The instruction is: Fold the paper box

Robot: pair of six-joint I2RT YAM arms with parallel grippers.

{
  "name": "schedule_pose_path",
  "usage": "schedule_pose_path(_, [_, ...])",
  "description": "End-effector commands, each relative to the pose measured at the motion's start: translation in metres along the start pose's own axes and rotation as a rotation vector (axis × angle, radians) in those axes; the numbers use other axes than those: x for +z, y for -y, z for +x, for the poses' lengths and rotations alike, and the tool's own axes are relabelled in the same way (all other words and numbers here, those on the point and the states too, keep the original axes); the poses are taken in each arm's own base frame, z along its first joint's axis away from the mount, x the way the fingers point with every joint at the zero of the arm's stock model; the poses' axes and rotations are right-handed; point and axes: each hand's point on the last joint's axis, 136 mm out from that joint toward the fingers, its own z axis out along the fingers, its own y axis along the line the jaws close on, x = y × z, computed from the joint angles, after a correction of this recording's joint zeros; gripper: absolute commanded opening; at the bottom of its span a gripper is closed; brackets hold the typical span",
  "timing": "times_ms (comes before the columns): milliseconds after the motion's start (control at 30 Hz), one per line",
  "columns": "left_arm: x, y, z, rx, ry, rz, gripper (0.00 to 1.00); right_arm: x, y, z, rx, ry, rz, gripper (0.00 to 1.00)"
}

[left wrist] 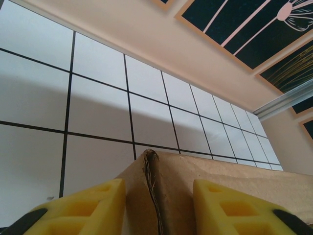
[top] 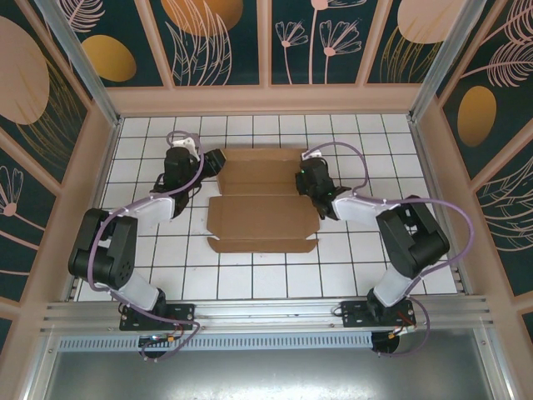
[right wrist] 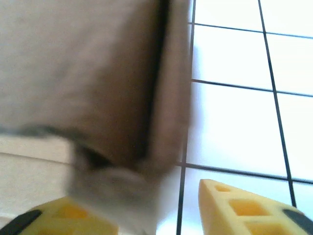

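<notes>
The paper box [top: 262, 204] lies opened out as a brown die-cut cardboard sheet on the middle of the white-tiled tabletop [top: 166, 250], its creases running left to right. The far panel is narrower than the near one.

The left end effector [top: 218, 162] is at the sheet's far-left edge. In its wrist view a raised cardboard edge [left wrist: 152, 186] stands between the yellow fingers [left wrist: 93, 205], which are apart; I cannot tell whether they press it.

The right end effector [top: 306, 185] is at the right edge. Its wrist view is blurred. It shows the jaws parted and cardboard [right wrist: 98, 73] hanging over the left finger [right wrist: 58, 215], with bare tile by the other.
</notes>
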Motion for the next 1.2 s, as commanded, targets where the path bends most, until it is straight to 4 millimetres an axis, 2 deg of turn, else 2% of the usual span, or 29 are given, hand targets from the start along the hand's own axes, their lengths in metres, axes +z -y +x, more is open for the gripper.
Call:
schedule_pose_path(0, [-0.005, -0.013, 0.02, -0.015, -0.046, -0.031, 0.39, -0.029, -0.005, -0.034, 0.034, 0.137, -0.088, 0.6])
schedule_pose_path(100, [-0.005, -0.014, 0.021, -0.006, -0.054, -0.035, 0.38, -0.054, -0.016, -0.045, 0.024, 0.199, -0.195, 0.67])
schedule_pose_path(233, [-0.004, -0.013, 0.019, 0.003, -0.057, -0.04, 0.38, -0.086, -0.031, -0.063, 0.042, 0.259, -0.344, 0.69])
schedule_pose_path(267, [-0.004, -0.014, 0.02, 0.004, -0.061, -0.046, 0.38, -0.085, -0.016, -0.072, 0.086, 0.273, -0.317, 0.68])
schedule_pose_path(367, [-0.001, -0.016, 0.022, 0.001, -0.074, -0.05, 0.38, -0.081, -0.001, -0.089, 0.17, 0.253, -0.313, 0.66])
schedule_pose_path(500, [0.001, -0.02, 0.025, -0.01, -0.082, -0.06, 0.37, -0.06, 0.014, -0.097, 0.194, 0.193, -0.267, 0.62])
schedule_pose_path(633, [0.004, -0.018, 0.026, -0.008, -0.091, -0.055, 0.36, -0.036, 0.014, -0.089, 0.167, 0.119, -0.218, 0.57])
schedule_pose_path(733, [0.004, -0.02, 0.026, -0.007, -0.092, -0.059, 0.35, -0.015, 0.022, -0.073, 0.191, 0.049, -0.16, 0.51])
schedule_pose_path(833, [0.006, -0.019, 0.027, -0.009, -0.103, -0.061, 0.35, -0.004, 0.02, -0.06, 0.188, -0.011, -0.159, 0.49])
schedule_pose_path(900, [0.007, -0.016, 0.022, -0.008, -0.103, -0.058, 0.37, -0.009, 0.02, -0.067, 0.172, 0.002, -0.157, 0.49])
schedule_pose_path(1033, [0.003, -0.001, -0.003, 0.007, -0.055, -0.057, 0.5, -0.039, 0.032, -0.106, 0.128, 0.125, -0.09, 0.55])
schedule_pose_path(1100, [-0.003, 0.008, -0.021, 0.022, -0.014, -0.062, 0.54, -0.052, 0.025, -0.123, 0.064, 0.169, -0.099, 0.58])
schedule_pose_path(1167, [-0.01, 0.014, -0.037, 0.032, 0.023, -0.089, 0.57, -0.06, 0.009, -0.132, -0.038, 0.191, -0.127, 0.61])
